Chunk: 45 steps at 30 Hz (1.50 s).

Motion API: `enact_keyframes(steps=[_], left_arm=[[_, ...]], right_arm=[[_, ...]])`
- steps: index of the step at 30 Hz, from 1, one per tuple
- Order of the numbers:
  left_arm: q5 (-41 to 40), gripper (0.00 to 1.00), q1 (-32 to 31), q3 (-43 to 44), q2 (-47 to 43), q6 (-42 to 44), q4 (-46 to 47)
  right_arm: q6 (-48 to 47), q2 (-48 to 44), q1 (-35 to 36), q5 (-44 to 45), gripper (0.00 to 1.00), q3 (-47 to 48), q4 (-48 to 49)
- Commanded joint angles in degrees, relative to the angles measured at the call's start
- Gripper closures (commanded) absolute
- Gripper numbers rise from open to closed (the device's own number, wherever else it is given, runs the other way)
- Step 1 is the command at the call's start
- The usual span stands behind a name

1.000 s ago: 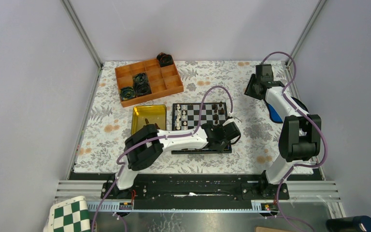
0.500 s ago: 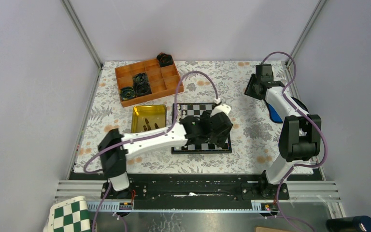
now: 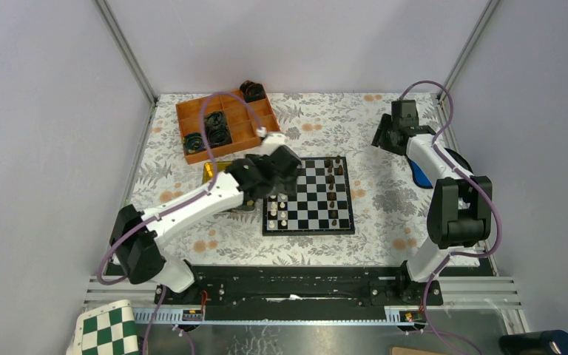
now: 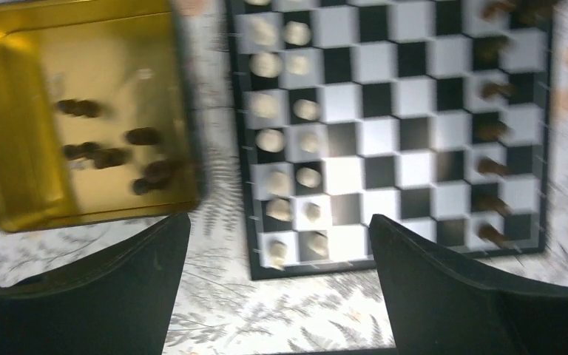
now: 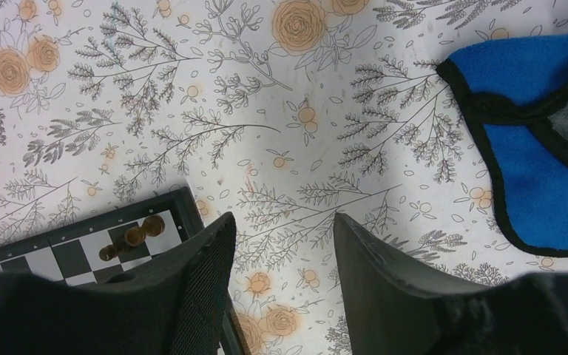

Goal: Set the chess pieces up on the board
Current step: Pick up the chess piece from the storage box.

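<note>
The board [image 3: 318, 200] lies mid-table. White chess pieces [image 4: 290, 133] fill two columns on its left side, and dark brown ones [image 4: 492, 133] line its right side. More dark pieces [image 4: 107, 155] lie in a gold tray [image 4: 7, 170] left of the board. My left gripper [image 4: 277, 244] hangs open and empty above the board's left edge and the tray, also seen from above [image 3: 275, 171]. My right gripper [image 5: 281, 237] is open and empty over the floral cloth by the board's far right corner [image 5: 181, 203], where dark pieces [image 5: 129, 235] stand.
An orange divided box [image 3: 245, 132] with black coiled objects sits at the back left. A blue cloth [image 5: 532, 163] lies by the right arm [image 3: 444, 200]. A green-and-white checkered sheet [image 3: 107, 329] lies off the table, front left.
My left arm has swung from the board's near right side to its left edge by the gold tray, and its jaws have opened. The right gripper has widened slightly.
</note>
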Motion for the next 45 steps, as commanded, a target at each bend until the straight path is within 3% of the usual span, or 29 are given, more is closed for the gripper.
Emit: enact_keyframes(steps=[1, 13, 20, 33, 45], left_arm=[[-0.60, 0.01, 10.56, -4.48, -4.39, -3.05, -2.28], [2.98, 0.04, 30.92, -6.68, -4.05, -0.47, -1.44], [8.28, 0.18, 38.27, -9.43, -1.45, 0.13, 2.21], [13.31, 0.37, 40.15, -10.58, 5.84, 0.68, 6.97], [13.69, 0.45, 40.82, -8.50, 11.37, 1.37, 8.19]], right_arm=[[-0.50, -3.65, -0.40, -1.14, 0.42, -0.35, 1.63], [-0.33, -4.26, -0.30, -1.89, 0.42, -1.24, 2.50], [-0.04, -3.94, -0.32, -2.20, 0.42, -1.16, 2.61], [0.03, -2.73, -0.21, -2.29, 0.43, -0.82, 2.81], [-0.24, -1.85, -0.25, -2.00, 0.43, -0.55, 2.77]])
